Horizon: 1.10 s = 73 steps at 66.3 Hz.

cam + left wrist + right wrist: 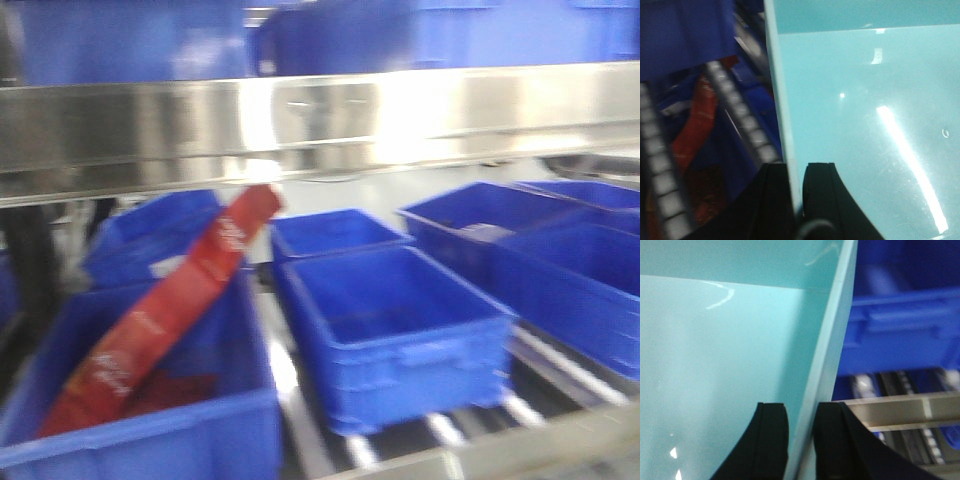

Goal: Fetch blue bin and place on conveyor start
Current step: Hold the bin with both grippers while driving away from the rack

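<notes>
The left hand (pixel 796 172) is closed on the left wall of the blue bin (pixel 865 125). One black finger sits outside the wall and one inside, and the wall's pale rim runs from 12 o'clock down to 6 o'clock between them. The bin's glossy cyan floor fills the left wrist view toward 3 o'clock. Toward 9 o'clock, dark crates and a roller track (pixel 735 105) lie beyond and below the rim.

The right hand (pixel 802 412) mirrors this, pinching the opposite wall of the bin (pixel 715 350). Here the interior lies toward 9 o'clock and a dark blue crate (pixel 900 335) toward 3 o'clock.

With both hands gripping it, the fetching part looks largely done, though I cannot tell whether the bin is lifted or resting on something. The conveyor start shows in no view, so carrying the bin there and setting it down are judged to be left.

The front view does not show the bin. A steel rail (pixel 300 120) crosses toward 12 o'clock. Under it on the roller bench (pixel 440 430) are, from the left, a crate (pixel 150 440) holding a red packet (pixel 170 310), a middle crate (pixel 395 330) that looks empty, and further crates (pixel 570 290) toward 3 o'clock.

The red packet carries pale marks that are too blurred to read. The bin's walls and floor show only glare streaks, and no label or brand is visible on the crates.
</notes>
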Available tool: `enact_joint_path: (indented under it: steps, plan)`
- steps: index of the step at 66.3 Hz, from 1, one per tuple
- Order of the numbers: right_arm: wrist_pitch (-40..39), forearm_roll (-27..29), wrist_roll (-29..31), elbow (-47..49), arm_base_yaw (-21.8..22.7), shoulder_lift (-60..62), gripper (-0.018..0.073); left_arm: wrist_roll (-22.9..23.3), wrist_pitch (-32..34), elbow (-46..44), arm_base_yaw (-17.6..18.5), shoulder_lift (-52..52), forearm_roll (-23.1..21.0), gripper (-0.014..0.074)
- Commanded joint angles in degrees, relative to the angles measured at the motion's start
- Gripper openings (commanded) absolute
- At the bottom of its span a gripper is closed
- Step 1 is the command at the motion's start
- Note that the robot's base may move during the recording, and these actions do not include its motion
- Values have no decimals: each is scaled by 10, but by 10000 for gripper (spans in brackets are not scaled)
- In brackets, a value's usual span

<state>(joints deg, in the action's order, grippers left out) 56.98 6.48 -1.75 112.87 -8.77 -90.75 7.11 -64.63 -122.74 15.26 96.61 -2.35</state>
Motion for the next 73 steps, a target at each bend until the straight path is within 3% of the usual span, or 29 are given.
enact_joint_path:
  steps: [1, 73]
  plan:
    - [-36, -7, -2, 6, 1, 5, -152, -5, 12, -4, 4, -7, -8, -111]
    - [-38, -7, -2, 6, 1, 5, -152, -5, 12, -4, 4, -7, -5, -111]
